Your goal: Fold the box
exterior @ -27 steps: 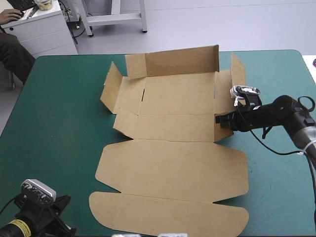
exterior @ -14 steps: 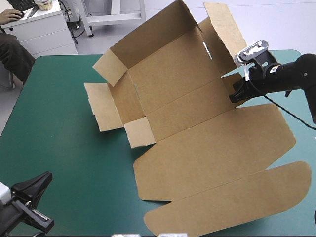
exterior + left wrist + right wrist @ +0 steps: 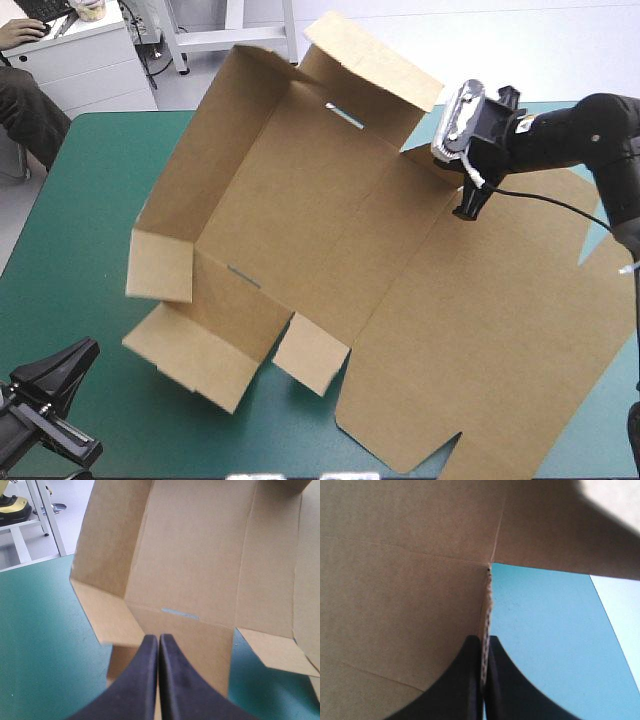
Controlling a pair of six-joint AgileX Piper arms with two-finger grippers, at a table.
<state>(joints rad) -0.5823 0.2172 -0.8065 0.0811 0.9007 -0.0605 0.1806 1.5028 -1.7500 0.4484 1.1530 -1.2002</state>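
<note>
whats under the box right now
Only the teal-green cover shows around the box, which the right end effector holds tilted by one edge. What lies directly beneath the board is covered and cannot be seen.

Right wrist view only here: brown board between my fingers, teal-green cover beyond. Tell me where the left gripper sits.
Observer: The left gripper is at the table's near left corner, apart from the box.
Operator: Give me its fingers.
Observer: Its fingers are shut with nothing between them, aimed at the box's slotted side panel.
Operator: Now describe how the box lies.
Observer: Askew across the table. The right gripper is shut on its right-hand edge, walls stand raised on its left side, and the lid panel reaches toward the near right.
</note>
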